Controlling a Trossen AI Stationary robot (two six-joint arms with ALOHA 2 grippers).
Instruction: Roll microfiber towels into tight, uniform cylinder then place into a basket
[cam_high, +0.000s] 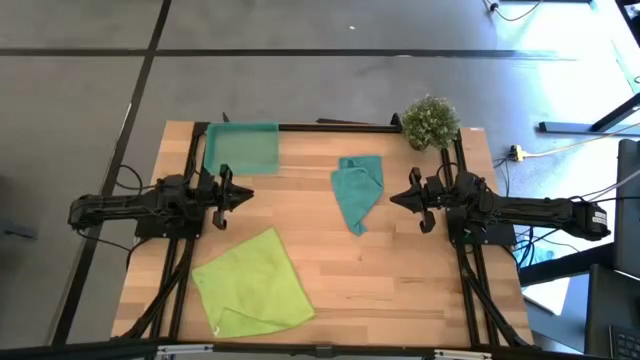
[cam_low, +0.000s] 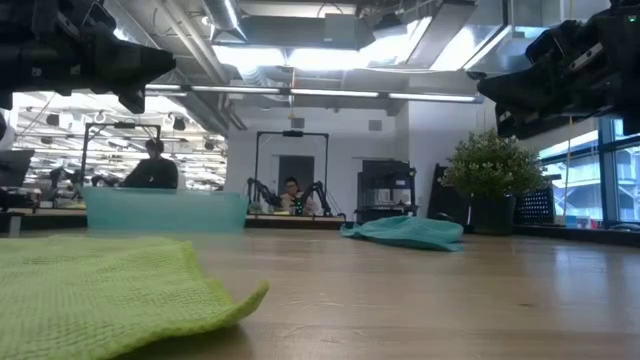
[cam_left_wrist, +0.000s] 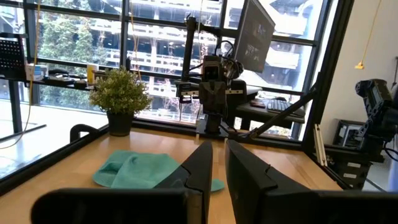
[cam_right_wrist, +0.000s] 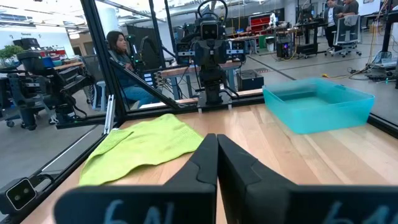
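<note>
Wooden table (cam_high: 400, 280) is holding everything. Lime-green towel (cam_high: 250, 285) is lying flat near the front. Teal basket (cam_high: 241, 148) is sitting at the back left corner. Teal towel (cam_high: 358, 188) is lying crumpled mid-table. Left gripper (cam_high: 246, 195) and right gripper (cam_high: 393, 198) are hanging above, the left slightly open, the right closed, holding nothing.

Nothing legible anywhere on the surface or the things lying on it. The only marking at all sits on the right gripper (cam_right_wrist: 217, 163) body in its own wrist view: pale characters on the dark housing, cut off by the edge, too blurred to read. No labels or brands show.
</note>
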